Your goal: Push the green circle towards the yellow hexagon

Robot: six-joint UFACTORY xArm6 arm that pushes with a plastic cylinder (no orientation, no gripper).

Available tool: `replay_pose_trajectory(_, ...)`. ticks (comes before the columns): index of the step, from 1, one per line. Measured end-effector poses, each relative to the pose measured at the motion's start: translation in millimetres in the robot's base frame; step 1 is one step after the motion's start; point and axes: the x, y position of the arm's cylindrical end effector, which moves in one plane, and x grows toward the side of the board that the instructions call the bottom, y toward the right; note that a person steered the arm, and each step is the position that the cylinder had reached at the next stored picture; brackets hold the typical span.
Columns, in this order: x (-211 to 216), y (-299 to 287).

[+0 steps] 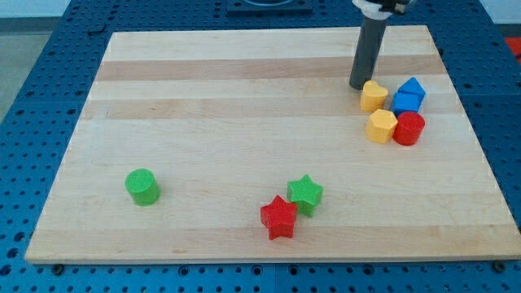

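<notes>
The green circle (142, 186) lies at the view's lower left of the wooden board (244, 98). The yellow hexagon (381, 126) sits at the view's right, in a tight cluster with a yellow heart (374, 96), a blue block (409, 96) and a red round block (409, 129). My tip (358, 85) rests on the board just to the upper left of the yellow heart, close to or touching it, far from the green circle.
A green star (306, 194) and a red star (278, 216) touch each other near the view's bottom centre. The blue perforated table (49, 49) surrounds the board on all sides.
</notes>
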Motion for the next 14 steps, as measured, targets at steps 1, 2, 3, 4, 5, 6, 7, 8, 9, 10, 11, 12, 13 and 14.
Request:
replay_pose_trajectory(1, -4, -23)
replay_pose_trajectory(2, 8, -88)
replay_pose_trajectory(3, 35, -135)
replay_pose_trajectory(4, 47, -175)
replay_pose_trajectory(5, 73, -250)
replay_pose_trajectory(6, 104, -310)
replay_pose_trajectory(7, 117, -368)
replay_pose_trajectory(8, 149, -410)
replay_pose_trajectory(9, 165, -419)
replay_pose_trajectory(10, 167, -420)
replay_pose_trajectory(11, 184, -408)
replay_pose_trajectory(12, 194, -398)
replay_pose_trajectory(13, 200, -368)
replay_pose_trajectory(14, 199, -322)
